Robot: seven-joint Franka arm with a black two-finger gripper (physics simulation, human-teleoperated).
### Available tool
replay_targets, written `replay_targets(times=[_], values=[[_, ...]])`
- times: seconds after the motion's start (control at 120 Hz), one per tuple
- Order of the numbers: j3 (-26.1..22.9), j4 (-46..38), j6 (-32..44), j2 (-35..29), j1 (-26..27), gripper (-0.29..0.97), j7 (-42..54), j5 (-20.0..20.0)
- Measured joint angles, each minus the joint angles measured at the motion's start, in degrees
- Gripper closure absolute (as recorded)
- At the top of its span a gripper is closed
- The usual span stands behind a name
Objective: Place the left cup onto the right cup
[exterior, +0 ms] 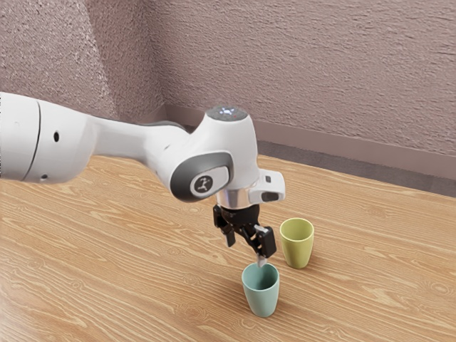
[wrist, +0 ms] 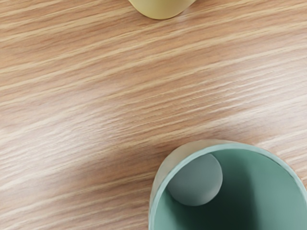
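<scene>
A teal cup (exterior: 260, 288) stands upright on the wooden table (exterior: 107, 271), near its front edge. A yellow-green cup (exterior: 296, 242) stands upright just behind it, toward the exterior view's right. My gripper (exterior: 247, 251) hangs directly above the teal cup's rim with its fingers apart and nothing between them. One fingertip (exterior: 263, 261) reaches down almost to the far side of the rim. In the wrist view the teal cup (wrist: 259, 191) lies just under my hand with its inside open to the camera. The yellow-green cup (wrist: 160, 7) sits further out ahead.
Bare wooden tabletop spreads to the exterior view's left and front. A textured wall with a dark baseboard (exterior: 356, 153) runs behind the table.
</scene>
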State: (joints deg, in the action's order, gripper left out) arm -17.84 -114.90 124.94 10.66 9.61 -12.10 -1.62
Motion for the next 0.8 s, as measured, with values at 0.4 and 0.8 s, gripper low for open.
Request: replay_targets(times=[0.4,0.8], values=[[0.4,-0.3,0.4,1.7,-0.6,0.0,-0.3,-0.1],[0.5,-0.4,0.5,3.2,-0.6,0.0,-0.5,-0.1]])
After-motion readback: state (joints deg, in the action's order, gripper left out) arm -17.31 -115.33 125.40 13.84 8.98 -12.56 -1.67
